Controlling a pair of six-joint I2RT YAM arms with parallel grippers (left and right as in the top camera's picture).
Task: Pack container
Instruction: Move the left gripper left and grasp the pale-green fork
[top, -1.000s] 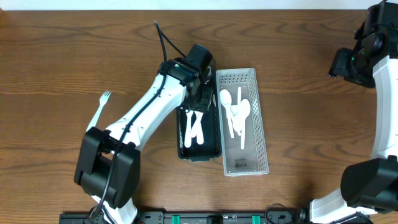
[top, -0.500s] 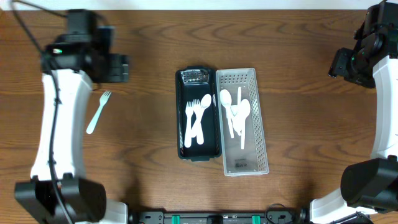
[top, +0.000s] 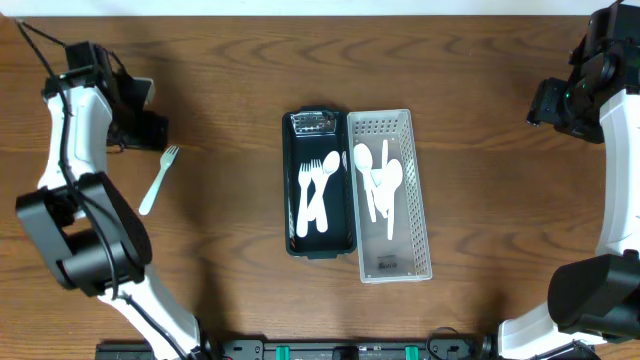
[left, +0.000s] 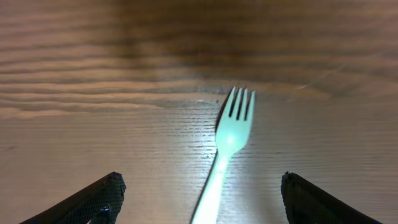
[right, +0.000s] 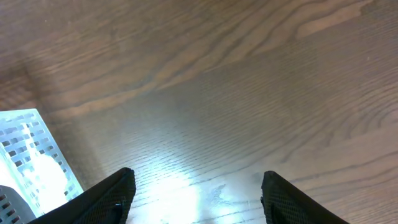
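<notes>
A white plastic fork (top: 158, 178) lies loose on the wooden table at the left; in the left wrist view the fork (left: 227, 144) lies between the open fingers, tines pointing away. My left gripper (top: 150, 128) hangs just above its tines, open and empty. A black tray (top: 293, 190) holds white forks (top: 316, 192). Beside it a clear perforated tray (top: 420, 200) holds white spoons (top: 380, 180). My right gripper (top: 548, 102) is open and empty at the far right; its view shows bare table and the clear tray's corner (right: 25, 155).
The two trays stand side by side at the table's middle. The table's far edge runs along the top of the overhead view.
My left arm has swung from the black tray across to the far left and come down near the loose fork. The right arm has not moved.
</notes>
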